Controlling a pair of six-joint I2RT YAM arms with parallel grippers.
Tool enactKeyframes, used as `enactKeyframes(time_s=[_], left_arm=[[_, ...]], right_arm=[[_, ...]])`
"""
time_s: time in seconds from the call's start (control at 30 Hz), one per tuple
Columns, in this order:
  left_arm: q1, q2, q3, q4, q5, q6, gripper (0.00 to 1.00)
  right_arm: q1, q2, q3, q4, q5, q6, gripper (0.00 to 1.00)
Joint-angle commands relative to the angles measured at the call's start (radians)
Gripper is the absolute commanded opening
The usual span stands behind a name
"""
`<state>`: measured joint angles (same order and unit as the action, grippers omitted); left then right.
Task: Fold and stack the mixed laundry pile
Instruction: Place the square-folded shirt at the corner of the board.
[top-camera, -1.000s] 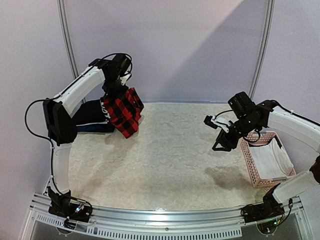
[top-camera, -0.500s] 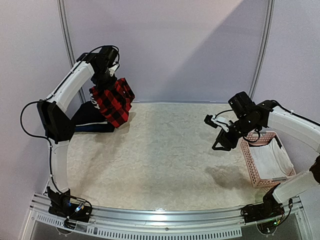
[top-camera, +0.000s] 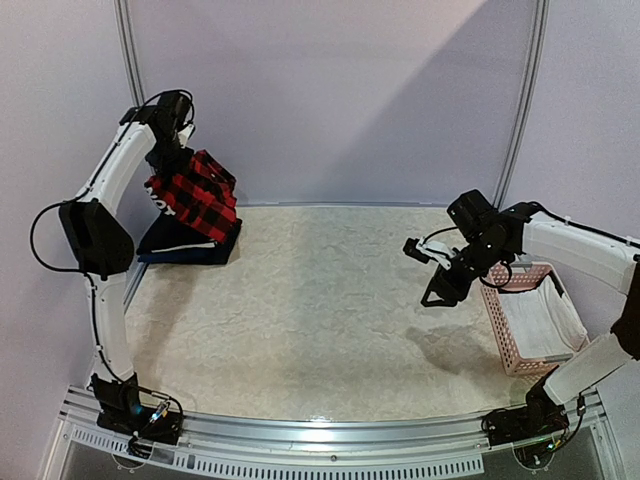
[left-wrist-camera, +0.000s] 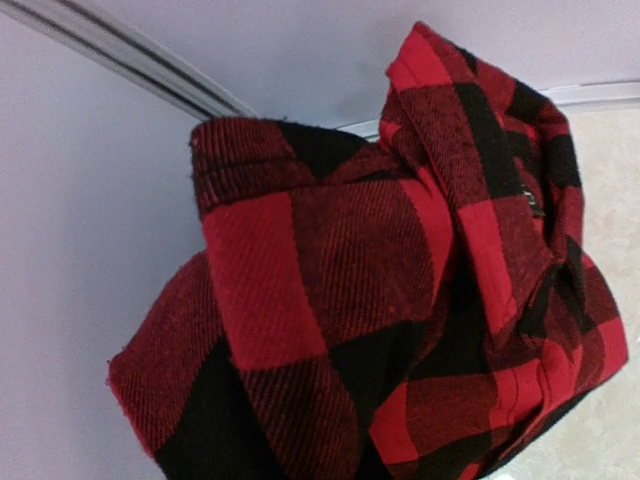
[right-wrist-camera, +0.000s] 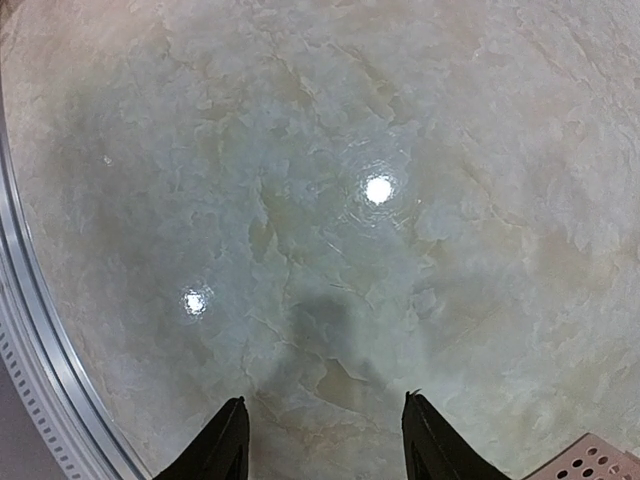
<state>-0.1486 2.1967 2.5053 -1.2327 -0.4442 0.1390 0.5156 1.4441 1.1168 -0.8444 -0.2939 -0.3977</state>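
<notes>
Red-and-black plaid flannel shirt (top-camera: 193, 195) is hanging from the left gripper (top-camera: 172, 158), whose fingers are pinching it almost closed. Since a second ago it is swinging further toward 10 o'clock, now above the navy folded clothes (top-camera: 185, 245). The right gripper (top-camera: 428, 272) is hovering half-spread, gripping nothing. At 4 o'clock, the pink basket (top-camera: 497, 325) is holding a white cloth (top-camera: 545, 318).

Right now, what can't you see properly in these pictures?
Left gripper: left wrist view, the plaid shirt covers its fingers.
Navy clothes: top view, shirt overlaps them; too small to count.
Pink basket: right wrist view, cut off by the corner.
White cloth inside basket: top view, too small to identify.
</notes>
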Motion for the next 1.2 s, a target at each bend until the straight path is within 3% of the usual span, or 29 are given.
enactKeyframes(time_s=[0.0,0.23,0.43,0.53,0.6,0.77,0.9,1.0,1.03,1.1,1.17], left_arm=[[0.112,0.102,0.044,0.043,-0.027,0.032,0.0],[0.17,0.257,0.054,0.157,-0.073,0.088,0.0],[0.165,0.336,0.042,0.236,-0.227,0.122,0.01],[0.156,0.314,0.023,0.233,-0.246,0.088,0.36],[0.152,0.272,0.018,0.225,-0.245,0.063,0.48],[0.045,0.077,-0.007,0.219,-0.214,0.014,0.62],[-0.08,-0.171,-0.164,0.314,-0.197,0.02,0.8],[-0.191,-0.332,-0.352,0.417,-0.172,0.021,0.98],[-0.225,-0.375,-0.416,0.442,-0.15,0.003,0.99],[-0.275,-0.462,-0.561,0.482,-0.064,-0.077,0.99],[-0.291,-0.527,-0.694,0.509,0.06,-0.24,1.0]], right_arm=[[-0.006,0.028,0.005,-0.002,-0.009,0.008,0.52],[-0.006,0.066,0.01,-0.004,-0.014,0.007,0.52],[-0.006,0.11,0.043,-0.019,-0.022,0.005,0.52],[-0.006,0.109,0.055,-0.02,-0.008,0.006,0.53],[-0.008,0.102,0.071,-0.026,0.006,0.005,0.54],[-0.045,0.043,0.104,-0.023,0.05,0.009,0.56],[-0.122,-0.026,0.11,0.037,0.088,0.041,0.61],[-0.216,-0.078,0.109,0.1,0.108,0.107,0.71],[-0.234,-0.089,0.104,0.119,0.118,0.127,0.74],[-0.299,-0.106,0.098,0.143,0.14,0.171,0.97],[-0.348,-0.117,0.1,0.136,0.144,0.206,0.99]])
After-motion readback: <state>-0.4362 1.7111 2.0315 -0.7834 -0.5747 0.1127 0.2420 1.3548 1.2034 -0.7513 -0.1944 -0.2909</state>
